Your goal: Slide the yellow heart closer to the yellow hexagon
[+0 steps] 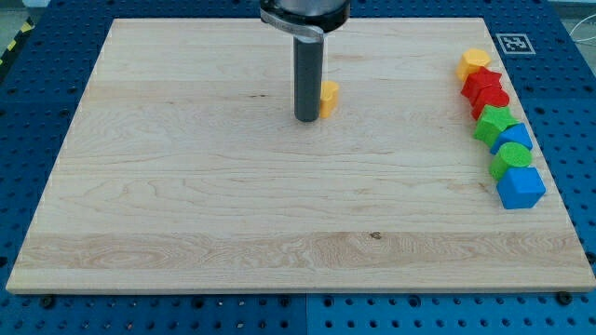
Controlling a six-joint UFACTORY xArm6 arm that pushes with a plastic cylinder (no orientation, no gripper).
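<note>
A small yellow block (329, 97), partly hidden by my rod so its heart shape is hard to make out, sits on the wooden board (186, 186) at the upper middle. My tip (306, 119) rests on the board just left of it, touching or nearly touching its left side. The yellow hexagon (474, 62) lies far to the view's right, at the top of a column of blocks along the board's right edge.
Below the hexagon the column runs down the right edge: two red blocks (484, 89), a green star (494, 123), a blue block (517, 138), a green block (511, 157) and a blue cube-like block (520, 187). A marker tag (511, 43) sits at the top right corner.
</note>
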